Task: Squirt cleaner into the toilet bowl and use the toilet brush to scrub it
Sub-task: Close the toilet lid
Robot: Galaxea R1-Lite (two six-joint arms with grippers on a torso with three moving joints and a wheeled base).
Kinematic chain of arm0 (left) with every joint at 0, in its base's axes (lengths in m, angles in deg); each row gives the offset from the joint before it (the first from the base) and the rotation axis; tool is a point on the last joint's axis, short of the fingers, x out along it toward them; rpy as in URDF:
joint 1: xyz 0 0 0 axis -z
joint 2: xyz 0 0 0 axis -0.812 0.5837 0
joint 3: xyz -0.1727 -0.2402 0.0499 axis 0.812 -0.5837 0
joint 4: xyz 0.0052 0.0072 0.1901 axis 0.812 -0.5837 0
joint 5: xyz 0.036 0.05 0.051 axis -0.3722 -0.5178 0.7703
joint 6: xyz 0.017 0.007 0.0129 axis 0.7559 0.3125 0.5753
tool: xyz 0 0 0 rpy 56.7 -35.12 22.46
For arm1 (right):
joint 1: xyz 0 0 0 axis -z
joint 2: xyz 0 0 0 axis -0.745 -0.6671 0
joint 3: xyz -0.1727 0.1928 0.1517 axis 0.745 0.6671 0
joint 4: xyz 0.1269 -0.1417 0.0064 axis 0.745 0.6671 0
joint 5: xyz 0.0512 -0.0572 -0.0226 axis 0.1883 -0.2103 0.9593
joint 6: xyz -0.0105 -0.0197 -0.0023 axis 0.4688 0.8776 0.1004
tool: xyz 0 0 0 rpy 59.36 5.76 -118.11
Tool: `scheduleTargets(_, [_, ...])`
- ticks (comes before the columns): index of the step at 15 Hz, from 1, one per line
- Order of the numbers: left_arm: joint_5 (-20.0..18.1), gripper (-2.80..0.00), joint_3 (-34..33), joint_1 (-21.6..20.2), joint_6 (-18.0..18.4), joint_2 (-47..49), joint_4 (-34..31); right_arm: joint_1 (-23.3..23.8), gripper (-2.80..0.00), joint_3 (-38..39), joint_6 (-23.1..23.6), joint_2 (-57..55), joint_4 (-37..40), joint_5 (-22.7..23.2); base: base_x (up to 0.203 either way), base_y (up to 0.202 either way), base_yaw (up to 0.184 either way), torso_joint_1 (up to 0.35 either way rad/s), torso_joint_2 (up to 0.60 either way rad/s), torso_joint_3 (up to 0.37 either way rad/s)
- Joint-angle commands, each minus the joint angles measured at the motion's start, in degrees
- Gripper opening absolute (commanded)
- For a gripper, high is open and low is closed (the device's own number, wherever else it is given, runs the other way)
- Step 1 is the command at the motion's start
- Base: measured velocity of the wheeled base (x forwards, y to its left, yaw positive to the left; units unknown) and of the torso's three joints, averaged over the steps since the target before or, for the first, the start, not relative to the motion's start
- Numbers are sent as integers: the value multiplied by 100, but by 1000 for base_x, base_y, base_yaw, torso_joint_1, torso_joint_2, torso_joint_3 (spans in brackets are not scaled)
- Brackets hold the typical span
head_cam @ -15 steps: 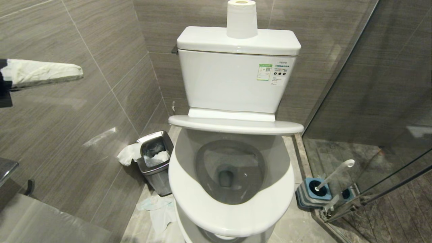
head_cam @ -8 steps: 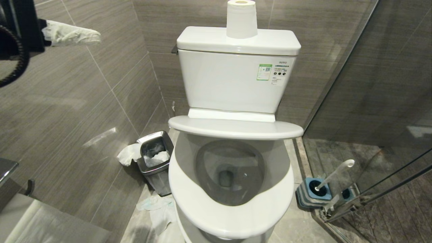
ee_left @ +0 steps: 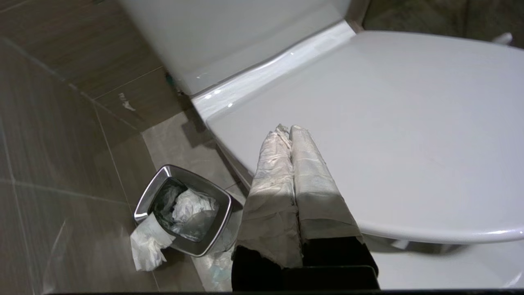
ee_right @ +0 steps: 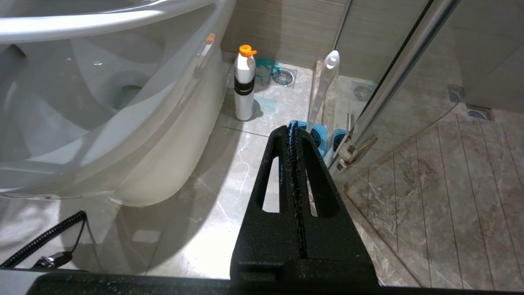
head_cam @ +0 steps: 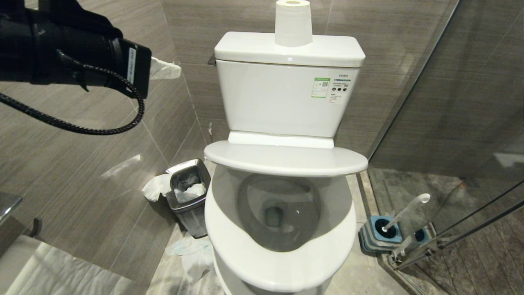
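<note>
While lid (head_cam: 285, 157) hangs half-down over the toilet bowl (head_cam: 278, 213), shading its rear half, step in hand reads as prep: access to bowl, no cleaner or brush picked up yet. Item 1, left gripper (ee_left: 290, 135): fingers wrapped in pale covering, pressed tight together, clenched on nothing; in head view it sits at approx 10 o'clock, up near tank (head_cam: 286, 98), and per wrist cam is poised above lid, apart from it. Item 2, right gripper (ee_right: 294, 135): black fingers closed flat, empty, parked low beside bowl's outer wall, pointing at floor. Item 3, toilet brush (head_cam: 407, 212): at approx 4 o'clock from bowl, white handle leaning out of blue-topped holder (head_cam: 378, 233), by glass shower door (head_cam: 458, 123). Item 4, cleaner bottle (ee_right: 244, 84): white w/ orange cap, upright on floor beside bowl base, seen in right wrist cam only. Item 5, steel waste bin (head_cam: 187, 192): approx 8 o'clock, w/ paper spilling out. Item 6, paper roll (head_cam: 293, 22): on tank top, 12 o'clock. Next move, judged: lid needs pushing fully upright against tank, else it blocks squirt & scrub; then jaws must open for bottle.
</note>
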Motion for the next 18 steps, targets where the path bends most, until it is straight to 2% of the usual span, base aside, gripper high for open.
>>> scheduleTargets(1, [-33, -280, 457, 214, 583, 418, -593, -1, -280, 9, 5, 6, 2, 0, 0, 0, 0, 0, 0, 0])
scheduleTargets(2, [-80, -280, 666, 322, 822, 538, -1010, -1, -280, 9, 5, 6, 2, 2, 0, 0, 0, 0, 0, 0])
scheduleTargets(3, [-189, -280, 798, 425, 916, 662, -1335, -1, -280, 9, 5, 6, 2, 0, 0, 0, 0, 0, 0, 0])
scheduleTargets(7, [-416, -280, 868, 784, 951, 796, -2254, -1, -280, 9, 5, 6, 2, 0, 0, 0, 0, 0, 0, 0])
scheduleTargets(8, [-542, -280, 823, 845, 948, 838, -2351, -1, -280, 9, 5, 6, 2, 6, 0, 0, 0, 0, 0, 0])
scheduleTargets(13, [-703, -280, 783, 1089, 921, 1090, -2443, -1, -280, 9, 5, 6, 2, 0, 0, 0, 0, 0, 0, 0])
scheduleTargets(18, [-734, -280, 776, 1311, 956, 1312, -2451, -1, -280, 9, 5, 6, 2, 1, 0, 0, 0, 0, 0, 0])
